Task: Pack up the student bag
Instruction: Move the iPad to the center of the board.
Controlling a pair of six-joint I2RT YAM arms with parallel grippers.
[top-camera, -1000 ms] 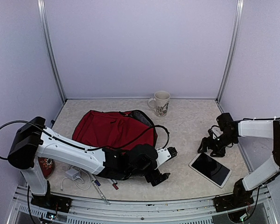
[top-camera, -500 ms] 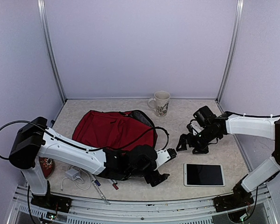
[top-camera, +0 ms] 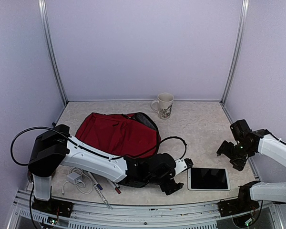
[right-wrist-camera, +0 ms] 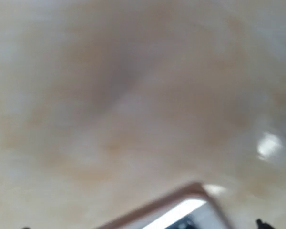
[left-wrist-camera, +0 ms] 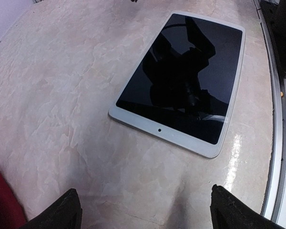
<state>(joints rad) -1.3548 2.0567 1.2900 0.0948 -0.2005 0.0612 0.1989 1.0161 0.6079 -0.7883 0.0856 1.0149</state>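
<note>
On the left-centre of the table (top-camera: 195, 124), seen from above, the student bag (top-camera: 117, 133) lies behind the left arm. The tablet (top-camera: 209, 178) lies flat just to the right of the left gripper (top-camera: 182, 175), long axis across the table. The right gripper (top-camera: 231, 155) hangs spread, farther off. At the left wrist, the fingers (left-wrist-camera: 69, 212) stand wide and empty — the tablet lies ahead, skewed. The right wrist view is blurred; only a tablet corner shows.

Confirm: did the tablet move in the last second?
Yes. The tablet turned from skewed to parallel with the table's front rail, shifting slightly left.
</note>
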